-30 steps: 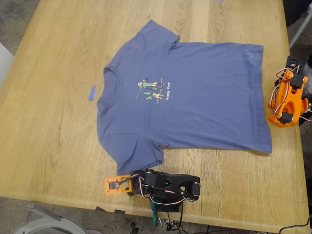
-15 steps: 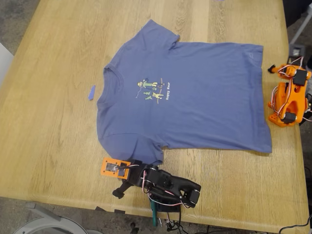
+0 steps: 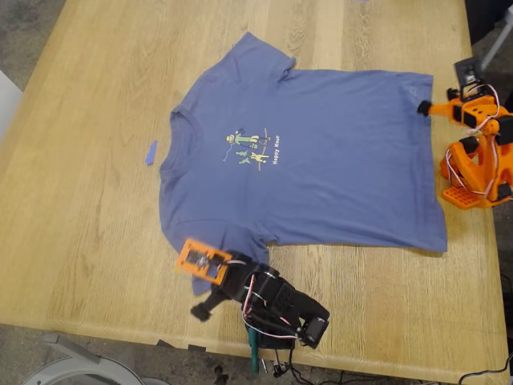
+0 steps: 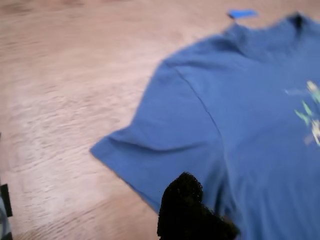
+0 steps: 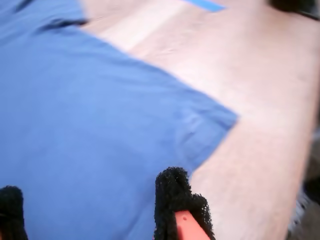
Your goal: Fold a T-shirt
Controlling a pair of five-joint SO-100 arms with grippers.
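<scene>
We hang our spread first gripper over the flat T-shirt's near sleeve and our spread second gripper over its hem corner, ready to pinch both.

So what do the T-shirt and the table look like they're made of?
The T-shirt looks like soft matte knit fabric, probably cotton: it lies limp and flat with faint creases. The table looks like light wood, or maybe a wood-look top, with visible grain lines and plank seams.

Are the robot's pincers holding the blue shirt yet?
No, nothing is held. My first pincer hovers by a sleeve of the T-shirt, and my second pincer sits open at a bottom corner.
</scene>
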